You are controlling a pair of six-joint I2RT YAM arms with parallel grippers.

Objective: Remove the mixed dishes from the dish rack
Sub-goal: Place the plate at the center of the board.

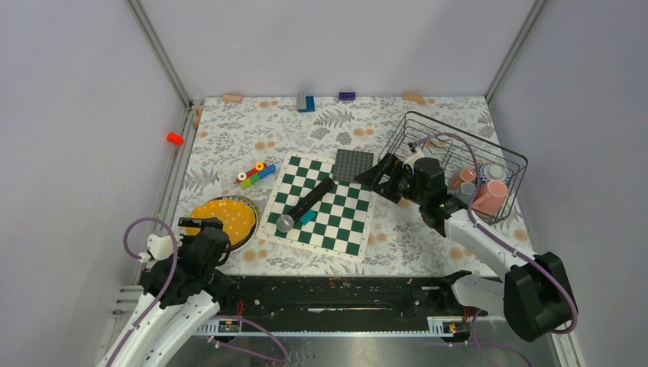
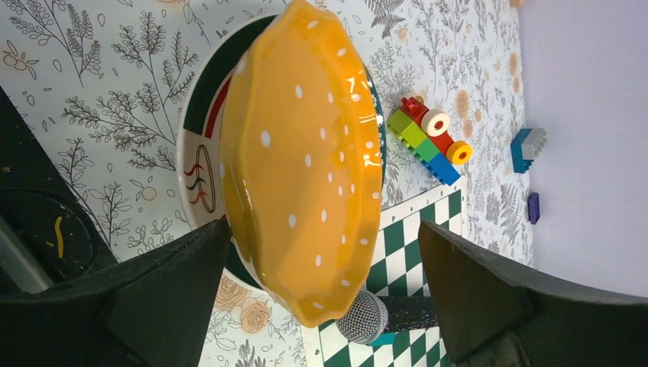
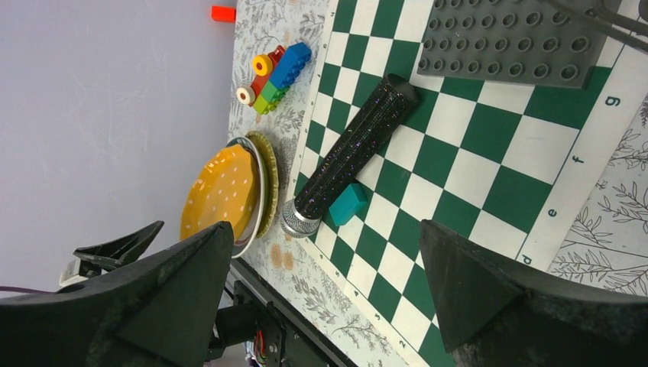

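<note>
The round yellow-orange plate (image 1: 223, 218) lies at the table's left on top of the red-and-white patterned dish (image 2: 199, 168). My left gripper (image 1: 202, 227) is open at the plate's near edge. In the left wrist view the plate (image 2: 302, 160) reaches down between the spread fingers (image 2: 168, 298) without touching them. The black wire dish rack (image 1: 428, 116) stands at the right and holds a pink mug (image 1: 490, 196) and two more mugs (image 1: 497, 172). My right gripper (image 1: 380, 182) hangs open and empty just left of the rack, over the chessboard's right edge.
A green-and-white chessboard (image 1: 325, 205) lies mid-table with a black stick with a silver head (image 1: 306, 205) and a teal block on it. A dark grey studded plate (image 1: 354, 164) sits at its far corner. Coloured toy blocks (image 1: 256, 174) lie beyond the plate, and more line the back wall.
</note>
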